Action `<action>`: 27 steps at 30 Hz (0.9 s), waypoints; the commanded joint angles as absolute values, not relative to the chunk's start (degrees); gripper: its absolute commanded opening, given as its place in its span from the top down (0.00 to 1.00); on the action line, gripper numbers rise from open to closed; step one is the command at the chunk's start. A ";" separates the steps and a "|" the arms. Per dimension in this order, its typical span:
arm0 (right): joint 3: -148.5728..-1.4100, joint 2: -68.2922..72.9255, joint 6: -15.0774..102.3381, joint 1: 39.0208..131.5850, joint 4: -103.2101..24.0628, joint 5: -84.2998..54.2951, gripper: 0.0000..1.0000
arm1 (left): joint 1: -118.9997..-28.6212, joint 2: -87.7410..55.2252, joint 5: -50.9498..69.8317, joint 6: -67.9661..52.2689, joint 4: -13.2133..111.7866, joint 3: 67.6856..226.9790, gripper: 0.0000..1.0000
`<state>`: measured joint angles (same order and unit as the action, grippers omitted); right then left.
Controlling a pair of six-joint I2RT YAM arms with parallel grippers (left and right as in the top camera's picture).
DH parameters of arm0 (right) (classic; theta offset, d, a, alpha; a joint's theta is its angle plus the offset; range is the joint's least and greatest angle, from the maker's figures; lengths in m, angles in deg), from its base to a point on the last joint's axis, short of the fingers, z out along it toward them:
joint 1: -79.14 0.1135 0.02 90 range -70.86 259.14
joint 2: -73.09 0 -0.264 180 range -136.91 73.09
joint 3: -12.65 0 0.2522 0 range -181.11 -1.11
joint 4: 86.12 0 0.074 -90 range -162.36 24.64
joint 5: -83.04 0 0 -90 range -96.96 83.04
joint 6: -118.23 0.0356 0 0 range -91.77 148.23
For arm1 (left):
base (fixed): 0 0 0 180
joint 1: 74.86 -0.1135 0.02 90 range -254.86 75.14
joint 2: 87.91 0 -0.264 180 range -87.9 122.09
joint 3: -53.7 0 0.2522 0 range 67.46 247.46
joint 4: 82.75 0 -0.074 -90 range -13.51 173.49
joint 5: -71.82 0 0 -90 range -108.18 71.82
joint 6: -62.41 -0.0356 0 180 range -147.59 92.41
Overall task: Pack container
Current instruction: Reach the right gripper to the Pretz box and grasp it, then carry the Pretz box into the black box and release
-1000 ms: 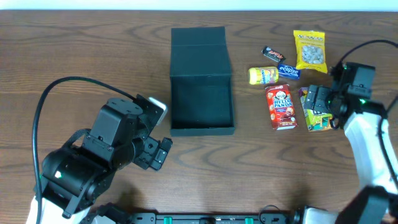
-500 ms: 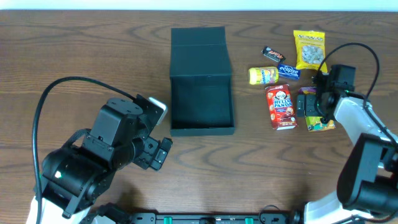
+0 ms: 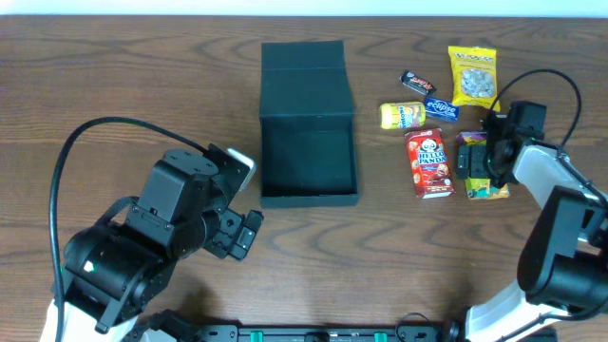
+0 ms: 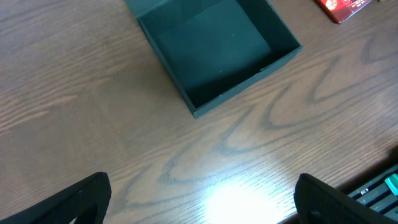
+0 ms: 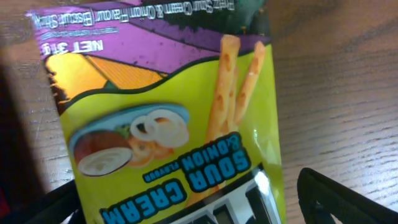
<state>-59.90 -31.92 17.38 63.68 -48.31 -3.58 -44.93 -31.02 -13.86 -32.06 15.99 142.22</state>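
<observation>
Black arms (image 3: pixel 161 228), black left pincer (image 4: pixel 204 183), white shells (image 3: pixel 546 180), looping cables (image 3: pixel 71 152)

**Colour key.**
- Table (image 3: pixel 142 85): mid-brown wood grain with darker wavy streaks.
- Container (image 3: pixel 308 157): matte dark green inside and out, unpatterned.
- Biscuit-stick packet (image 5: pixel 168 124): lime green body, purple band at one end, yellow field, pale onion rings on a blue oval, dark blue lettering.
- Carton (image 3: pixel 429 162): red with a white panel.
- Bag (image 3: pixel 473 76): bright yellow.
- Yellow wrapper (image 3: pixel 403 115), blue wrapper (image 3: pixel 441 109) and black wrapper (image 3: pixel 416 83): colours as named.

I'm hovering the left gripper (image 3: pixel 245 231) with jaws spread, arm folded; the right gripper (image 3: pixel 475 163) is pointing down, jaws likewise wide.
</observation>
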 commanded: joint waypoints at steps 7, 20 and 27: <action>-60.03 -33.43 18.60 62.93 -48.20 -3.19 0.22 | -45.10 -31.02 -13.68 -31.64 15.81 142.94 0.05; -64.36 -33.19 20.81 63.09 -42.73 -7.43 0.36 | -45.10 -31.02 -13.68 -31.64 15.81 142.94 0.05; -74.57 -33.06 22.76 63.50 -33.29 -10.47 0.38 | -45.10 -31.02 -13.68 -31.64 15.81 142.94 0.05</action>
<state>-70.13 -32.77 21.45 63.68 -34.86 -7.95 -44.93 -31.02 -13.86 -32.06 15.97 142.22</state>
